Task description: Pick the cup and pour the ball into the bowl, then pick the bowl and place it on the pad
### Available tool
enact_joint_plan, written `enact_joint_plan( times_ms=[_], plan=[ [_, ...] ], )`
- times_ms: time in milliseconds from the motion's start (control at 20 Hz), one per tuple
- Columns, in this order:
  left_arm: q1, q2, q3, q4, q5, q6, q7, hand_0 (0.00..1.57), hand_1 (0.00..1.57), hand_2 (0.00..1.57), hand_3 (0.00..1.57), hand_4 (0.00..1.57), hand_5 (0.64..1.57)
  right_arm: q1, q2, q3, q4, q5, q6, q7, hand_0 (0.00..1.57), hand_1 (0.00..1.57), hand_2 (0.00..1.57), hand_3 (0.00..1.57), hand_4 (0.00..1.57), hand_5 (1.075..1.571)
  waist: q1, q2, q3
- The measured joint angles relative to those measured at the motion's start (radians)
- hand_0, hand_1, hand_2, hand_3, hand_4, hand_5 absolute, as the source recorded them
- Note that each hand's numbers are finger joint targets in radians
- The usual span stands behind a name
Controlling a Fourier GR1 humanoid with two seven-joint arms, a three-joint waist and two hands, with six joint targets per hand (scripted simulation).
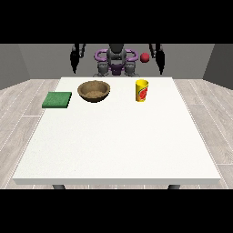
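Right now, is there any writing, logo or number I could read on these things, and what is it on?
No readable text anywhere.
yellow cup: a red and green mark on its side, too blurred to read as words.
brown bowl: no marking.
green pad: no marking.
red ball: no marking.

I note a large white table (118,136) filling most of my view, on dark legs (58,186) just visible under its near edge. Pale grey plank flooring (207,123) surrounds it, with grey walls (18,63) behind.
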Motion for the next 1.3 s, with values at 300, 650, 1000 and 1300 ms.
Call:
enact_joint_plan(
  times_ms=[300, 650, 1000, 1300],
  plan=[
    [-0.015, 0.032, 0.006, -0.073, 0.008, -0.012, 0.056, 0.0, 0.0, 0.0, 0.0, 0.0, 1.557, -0.01, -0.029, -0.008, -0.07, -0.005, 0.004, 0.063, 0.0, 0.0, 0.0, 0.0, 0.0, 1.569, -0.008, -0.179, -0.0072],
    [-0.1, 0.055, 0.133, -0.128, 0.182, -0.065, 0.095, 0.0, 0.0, 0.0, 0.0, 0.0, 1.547, 0.013, -0.142, -0.151, -0.106, -0.215, 0.185, 0.07, 0.0, 0.0, 0.0, 0.0, 0.0, 1.57, -0.047, -0.151, -0.0107],
    [-0.16, 0.099, 0.222, -0.071, 0.243, -0.131, 0.0, 0.0, 0.0, 0.0, 0.0, 0.0, 1.536, -0.012, -0.151, -0.213, -0.096, -0.254, 0.235, 0.002, 0.0, 0.0, 0.0, 0.0, 0.0, 1.57, -0.047, -0.033, -0.0122],
    [-0.205, 0.071, 0.221, 0.036, 0.186, -0.123, -0.174, 0.0, 0.0, 0.0, 0.0, 0.0, 1.525, -0.053, -0.14, -0.215, -0.039, -0.237, 0.263, -0.087, 0.0, 0.0, 0.0, 0.0, 0.0, 1.571, -0.062, 0.072, -0.012]
  ],
)
